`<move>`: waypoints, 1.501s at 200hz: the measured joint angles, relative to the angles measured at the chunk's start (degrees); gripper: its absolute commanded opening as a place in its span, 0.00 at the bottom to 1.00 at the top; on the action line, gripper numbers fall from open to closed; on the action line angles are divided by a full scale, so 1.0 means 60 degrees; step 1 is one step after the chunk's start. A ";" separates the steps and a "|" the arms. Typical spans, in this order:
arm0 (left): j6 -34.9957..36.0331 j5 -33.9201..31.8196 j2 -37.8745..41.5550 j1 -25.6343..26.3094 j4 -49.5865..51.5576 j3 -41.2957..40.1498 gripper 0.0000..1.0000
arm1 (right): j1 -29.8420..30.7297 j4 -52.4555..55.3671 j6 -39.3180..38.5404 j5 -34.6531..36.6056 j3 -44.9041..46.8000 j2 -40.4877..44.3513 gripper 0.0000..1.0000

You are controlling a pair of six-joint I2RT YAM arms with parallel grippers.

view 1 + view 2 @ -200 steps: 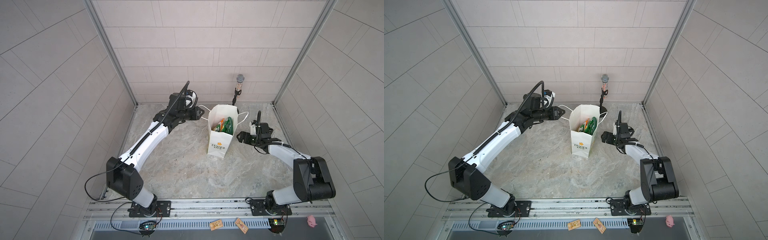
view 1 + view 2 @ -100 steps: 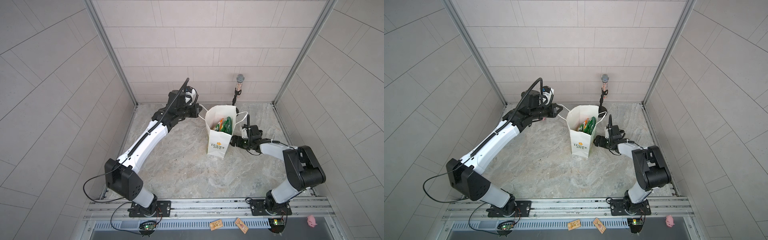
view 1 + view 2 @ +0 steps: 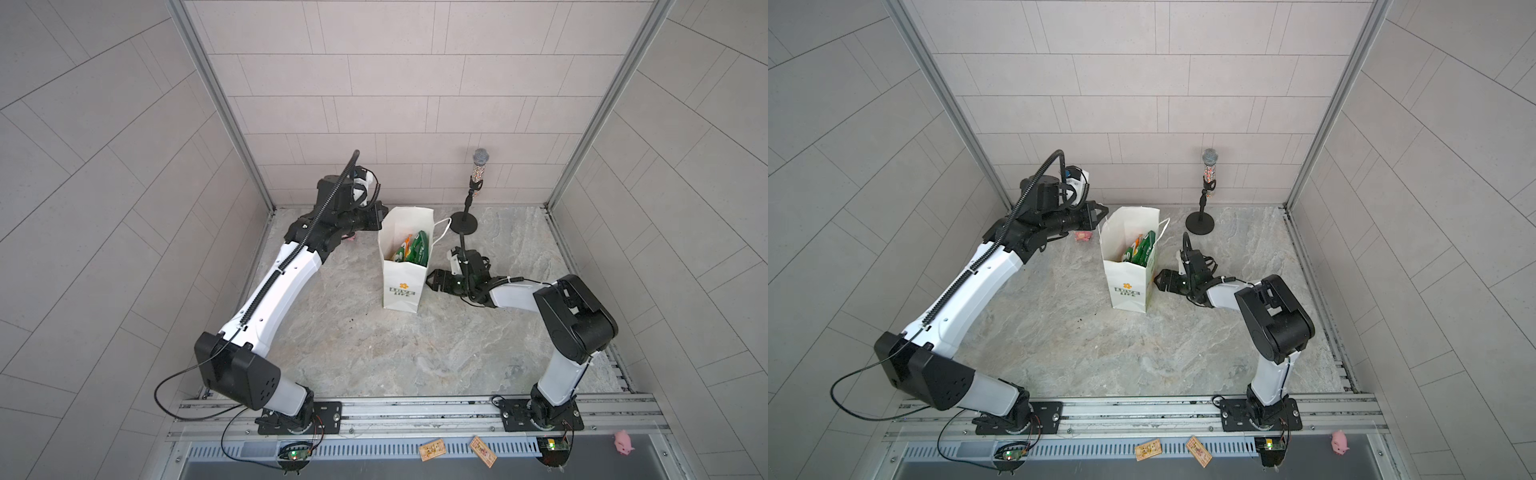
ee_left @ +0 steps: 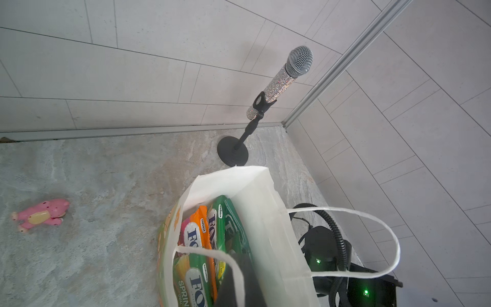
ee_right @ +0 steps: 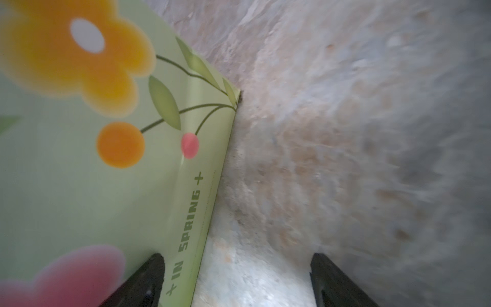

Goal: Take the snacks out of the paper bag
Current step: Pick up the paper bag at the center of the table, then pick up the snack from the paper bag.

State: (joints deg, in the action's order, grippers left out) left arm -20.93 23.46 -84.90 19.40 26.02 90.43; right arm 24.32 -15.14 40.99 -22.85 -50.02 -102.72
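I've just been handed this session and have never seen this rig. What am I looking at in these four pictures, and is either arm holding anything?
Two white-and-black robot arms stand on a rail at the front of a marbled table, each ending in a two-finger gripper. Both top views look down on everything; the other two are taken from the wrists. Mid-table stands a white paper bag holding a green crisp packet and small sweet packets. Farther back: a microphone on a stand and a pink pig toy. The left gripper is shut at the bag's top rim; whether it pinches cord or paper is unclear. The right gripper is open, low beside the bag, holding nothing.
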 measured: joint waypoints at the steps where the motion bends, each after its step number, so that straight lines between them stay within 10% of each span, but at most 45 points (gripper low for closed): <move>1: 0.0000 0.0004 0.0007 -0.0011 0.0007 0.0000 0.00 | 0.0015 -0.0007 0.0007 0.0004 -0.0011 -0.0011 0.87; 164: 0.1129 0.2408 0.0339 -0.2477 0.1341 0.0211 0.00 | 0.1494 -0.0299 0.0568 0.0776 -0.1596 -0.1337 0.88; 239: 0.1031 0.2623 0.0331 -0.1344 0.1286 0.0211 0.00 | -0.1337 0.1883 -0.0984 0.0798 -0.0284 0.1796 0.87; 300: 0.1027 0.2186 0.0175 0.0131 0.1279 0.0270 0.00 | -0.1727 0.3916 -0.2280 0.1071 -0.0623 0.4663 0.87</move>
State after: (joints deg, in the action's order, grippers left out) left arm -14.76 36.58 -83.85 20.18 33.69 92.05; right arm 13.96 8.36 27.31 -16.43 -53.76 -74.74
